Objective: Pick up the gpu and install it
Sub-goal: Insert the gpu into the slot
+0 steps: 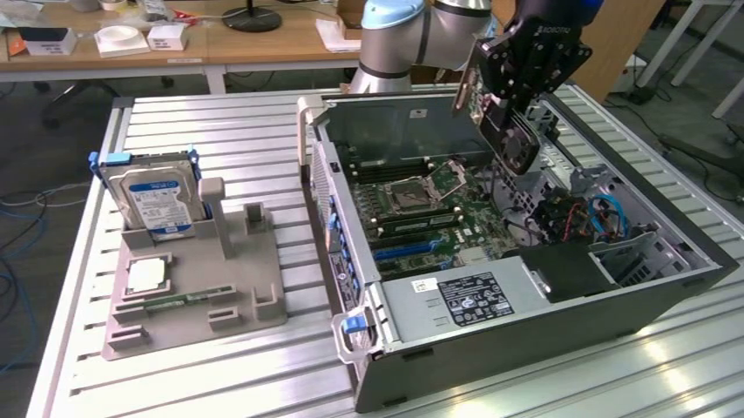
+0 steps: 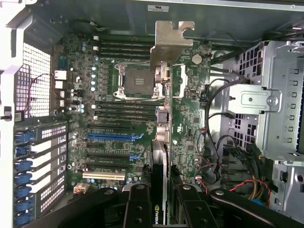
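A slatted metal surface [image 1: 209,122] stands in a workshop, with wooden desks [image 1: 267,43] behind it. On it lies one computer case [image 1: 558,322], laid on its side with the panel off, evidently so that the motherboard [image 1: 419,218] faces upward and can be reached from above. One robot arm [image 1: 407,35] reaches over the case. Its end effector [image 1: 510,109] is clenched on the gpu [image 1: 517,148], the card pinched between the two fingers [image 2: 140,204].

The gpu hangs in the air above the open case, clear of the motherboard and not seated in any slot. It is held on edge (probably so that its lower edge can meet a slot squarely). In the wrist view its silver bracket [image 2: 171,40] lies at the end away from the fingers, and the card runs across the board near the processor socket [image 2: 137,80].

On the exterior view's left, well apart from the case, one grey fixture [image 1: 198,296] keeps spare parts in fixed places: one hard drive [image 1: 157,200] standing upright, one processor chip [image 1: 145,276] lying flat, and one memory stick [image 1: 174,300] standing on its long edge. One blue slot [image 2: 109,136] shows on the motherboard.
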Tool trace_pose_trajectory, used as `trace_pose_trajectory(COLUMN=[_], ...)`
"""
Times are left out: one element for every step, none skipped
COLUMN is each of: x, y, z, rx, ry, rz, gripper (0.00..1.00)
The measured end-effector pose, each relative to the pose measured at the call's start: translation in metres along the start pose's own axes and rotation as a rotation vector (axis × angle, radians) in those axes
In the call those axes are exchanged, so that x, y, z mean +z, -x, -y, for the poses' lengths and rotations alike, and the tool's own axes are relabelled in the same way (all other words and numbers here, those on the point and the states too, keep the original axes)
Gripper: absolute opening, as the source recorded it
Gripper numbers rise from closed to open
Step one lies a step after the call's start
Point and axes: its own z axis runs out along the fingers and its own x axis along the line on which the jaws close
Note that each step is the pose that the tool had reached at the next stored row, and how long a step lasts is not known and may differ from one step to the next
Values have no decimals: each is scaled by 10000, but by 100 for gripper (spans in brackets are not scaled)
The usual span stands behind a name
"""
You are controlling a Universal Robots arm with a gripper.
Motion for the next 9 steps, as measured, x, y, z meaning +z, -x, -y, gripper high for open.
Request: trace_pose_trajectory(x=[0,0,0,0,0,0,0,0,0], y=[0,0,0,0,0,0,0,0,0], z=[0,0,0,0,0,0,0,0,0], rx=[0,0,0,-1,-3,-24,-71,-147,-239], ry=[0,0,0,0,0,0,0,-1,-2], rz=[0,0,0,-1,0,0,-1,-2,-4], gripper=[26,26,26,26,26,26,26,26,26])
